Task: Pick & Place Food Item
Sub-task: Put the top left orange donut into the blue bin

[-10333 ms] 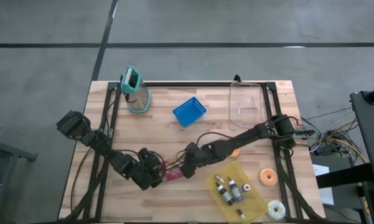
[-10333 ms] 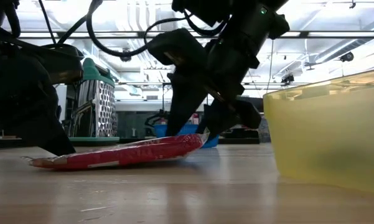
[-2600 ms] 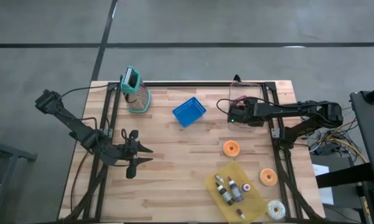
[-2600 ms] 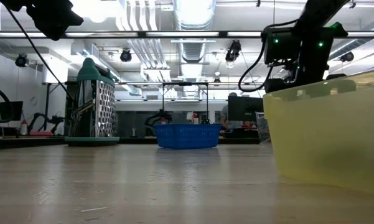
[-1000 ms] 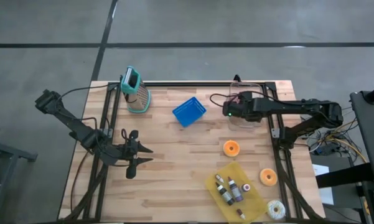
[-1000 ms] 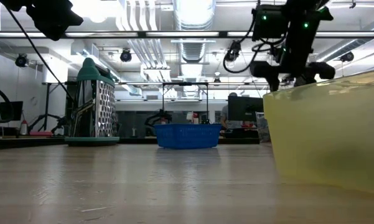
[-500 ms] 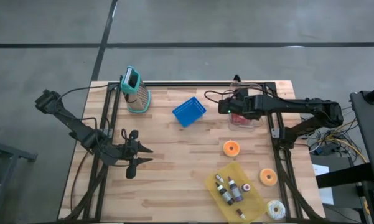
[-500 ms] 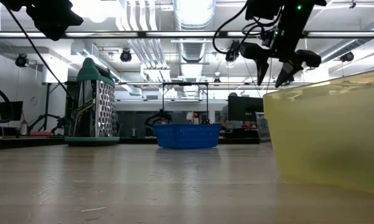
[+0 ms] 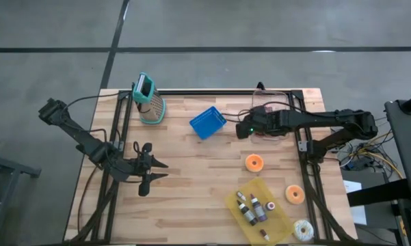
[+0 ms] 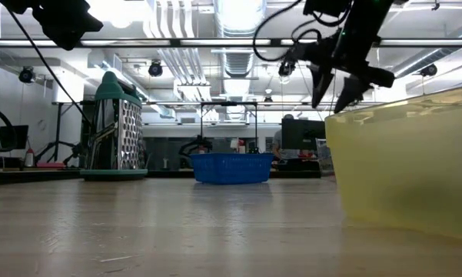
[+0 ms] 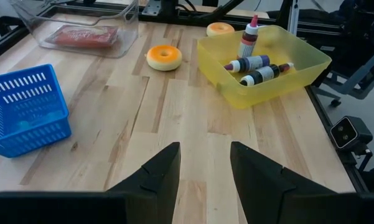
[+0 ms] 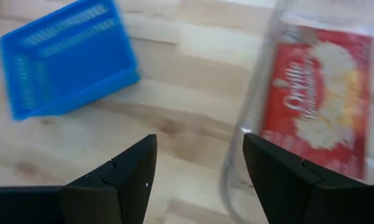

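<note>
The food item is a red popcorn packet (image 12: 317,106). It lies flat on the floor of a clear container (image 12: 255,124) at the table's far right, and the left wrist view shows it too (image 11: 81,35). My right gripper (image 9: 243,130) hangs open above the table just left of that container's wall, between it and a blue basket (image 9: 207,123). It points steeply down with nothing between its fingers (image 12: 130,168). My left gripper (image 9: 161,169) waits open above the near left of the table.
A teal-based grater (image 9: 149,102) stands at the far left. One orange donut (image 9: 254,162) lies mid-right. A yellow bin (image 9: 260,208) with small bottles sits at the near right, with a second orange donut (image 9: 295,195) and a white donut (image 9: 303,229) beside it.
My right gripper has come away from over the clear container toward the table's left edge and the blue basket. It has rolled at the wrist and stayed open. The red packet has gone from the table top into the container.
</note>
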`<state>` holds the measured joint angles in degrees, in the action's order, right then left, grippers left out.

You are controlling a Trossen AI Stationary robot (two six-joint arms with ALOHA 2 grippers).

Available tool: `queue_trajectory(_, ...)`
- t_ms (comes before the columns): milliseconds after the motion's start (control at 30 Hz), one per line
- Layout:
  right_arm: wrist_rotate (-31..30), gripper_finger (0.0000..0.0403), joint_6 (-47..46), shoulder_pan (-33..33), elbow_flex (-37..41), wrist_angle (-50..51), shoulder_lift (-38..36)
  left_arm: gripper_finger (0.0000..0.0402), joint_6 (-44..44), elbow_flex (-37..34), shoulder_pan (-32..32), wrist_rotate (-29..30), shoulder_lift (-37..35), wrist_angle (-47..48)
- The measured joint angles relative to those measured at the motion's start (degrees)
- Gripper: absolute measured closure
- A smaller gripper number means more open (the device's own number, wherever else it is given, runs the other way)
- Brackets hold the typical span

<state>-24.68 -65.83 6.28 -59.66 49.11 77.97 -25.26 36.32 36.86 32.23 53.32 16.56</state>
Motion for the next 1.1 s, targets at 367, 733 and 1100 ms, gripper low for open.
queue_trajectory(367,-0.4,0.017,2.9,-9.4,0.2,-10.1,0.0,0.0252,0.0,0.0,0.0,0.0,0.0,0.0)
queue_trajectory(733,6.8,0.017,-12.1,-20.3,0.2,-10.9,0.0,0.0252,0.1,0.0,0.0,0.0,0.0,0.0)
queue_trajectory(1100,7.2,0.017,-21.5,-28.0,0.2,-10.9,0.9,0.0252,0.0,0.0,0.0,0.0,0.0,0.0)
